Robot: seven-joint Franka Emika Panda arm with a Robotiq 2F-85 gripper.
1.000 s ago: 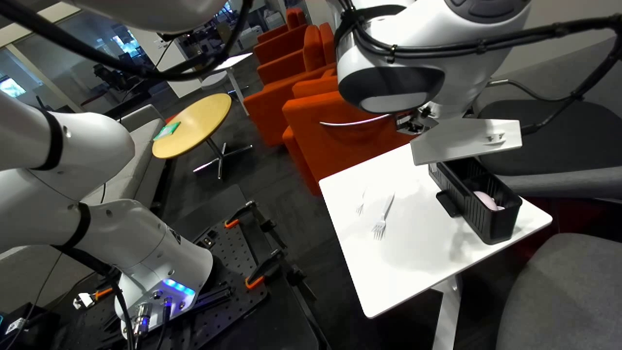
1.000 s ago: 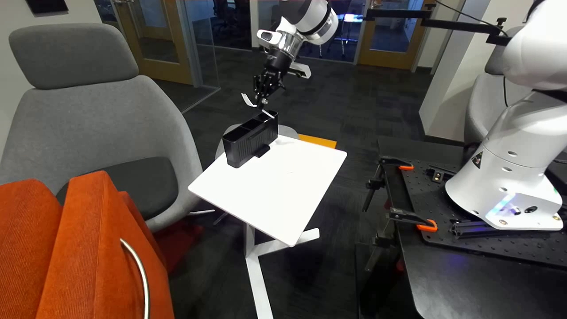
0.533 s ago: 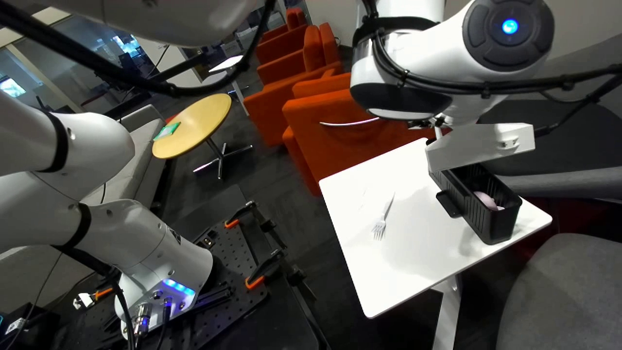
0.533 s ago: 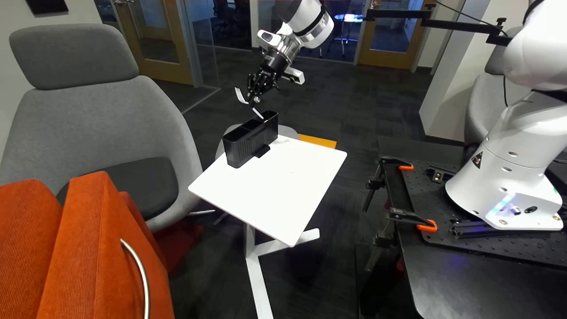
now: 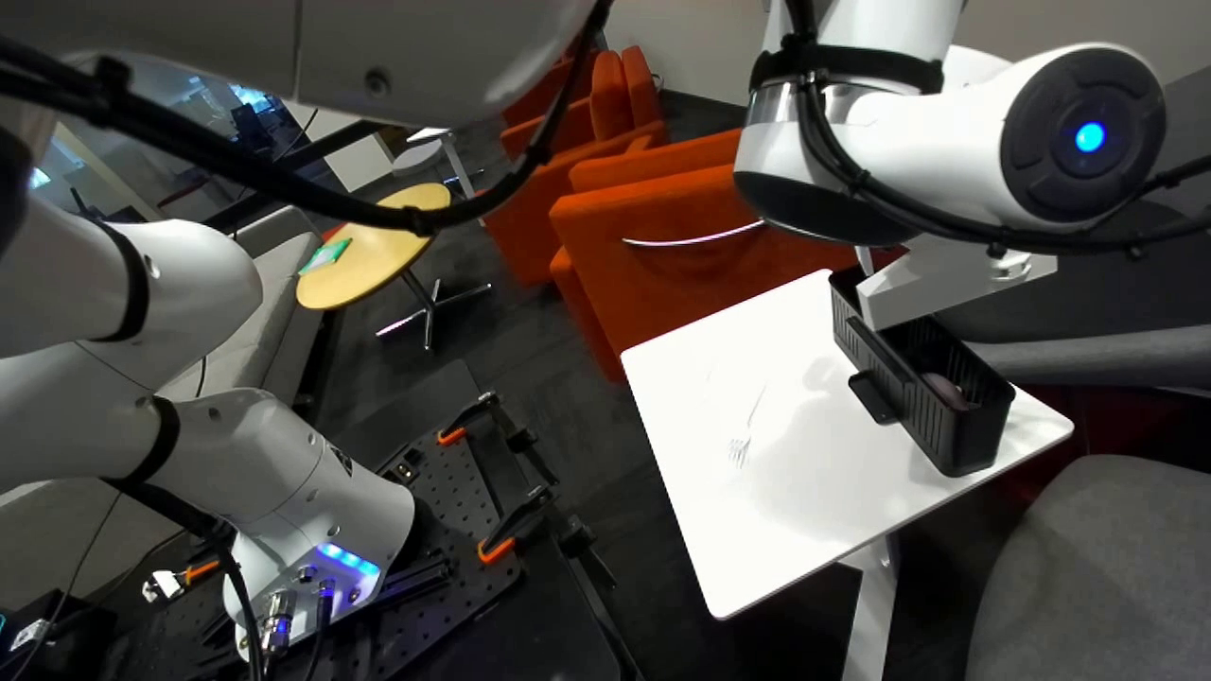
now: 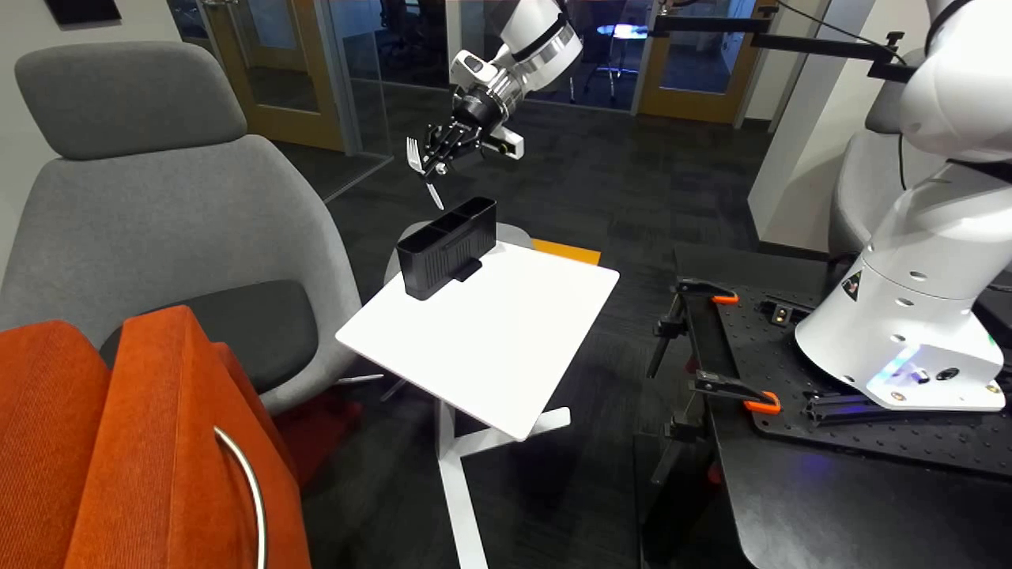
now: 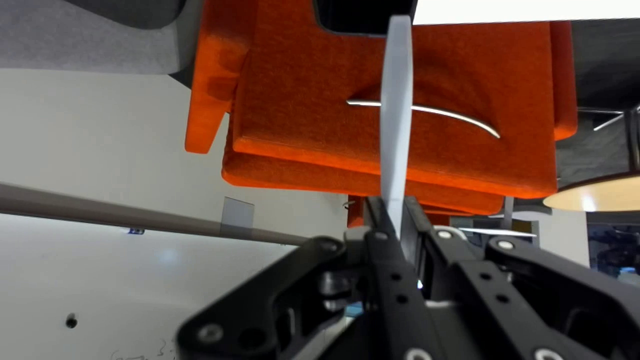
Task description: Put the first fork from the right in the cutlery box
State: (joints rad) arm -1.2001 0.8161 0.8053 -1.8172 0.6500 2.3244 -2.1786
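Observation:
My gripper is shut on the silvery fork, the first from the right. In an exterior view the fork's tines point up and its handle slants down, its tip appearing just above the cutlery box's far rim. Only a sliver of handle shows beside the arm in an exterior view, where the gripper is hidden. The black cutlery box stands on the white table and also shows in an exterior view. Its dark end shows at the wrist view's top edge.
The white table holds another fork and a very faint one. A pinkish object lies in the box. An orange armchair and a grey chair stand by the table.
My gripper has moved left in an exterior view and its hand has tilted nearer to level. The held fork has turned steeper, handle downward. The box has not moved.

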